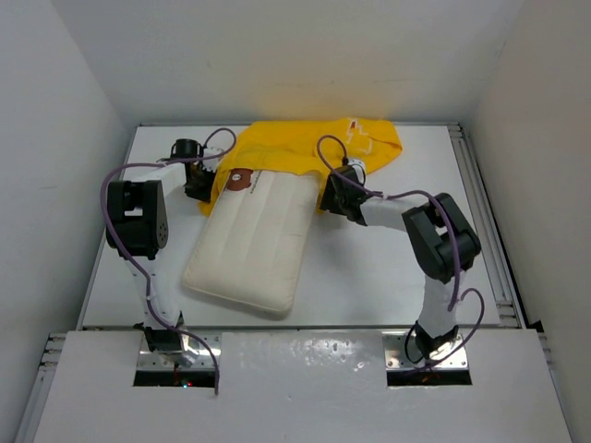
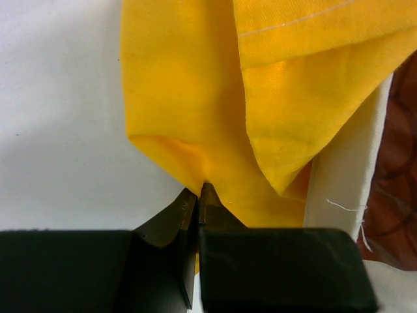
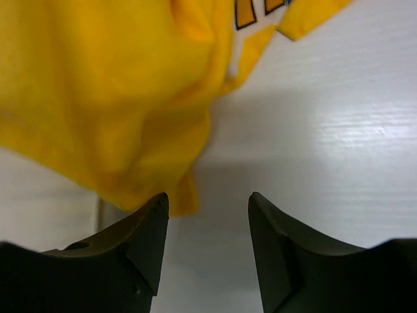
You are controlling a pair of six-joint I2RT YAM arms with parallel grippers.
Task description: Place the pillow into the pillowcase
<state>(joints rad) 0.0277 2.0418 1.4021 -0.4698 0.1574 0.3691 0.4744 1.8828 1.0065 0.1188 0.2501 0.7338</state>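
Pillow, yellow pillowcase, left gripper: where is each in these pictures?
pillow point(image 1: 249, 245), top view, its quilted middle.
pillowcase point(image 1: 286, 148), top view, bunched yellow cloth.
left gripper point(image 2: 200, 193), left wrist view, between fingertips shut on the pillowcase edge.

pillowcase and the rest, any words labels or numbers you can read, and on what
None can be read.
pillowcase: printed marks near its far right corner, too small in the top view.
Right wrist view: black-outlined shapes on it, cut off at the frame edge.

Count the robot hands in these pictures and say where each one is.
2. The left hand pinches the left edge of the bright yellow fabric pillowcase; the right hand hangs open at its right edge, beside the puffy cream-white pillow. None seems hidden.
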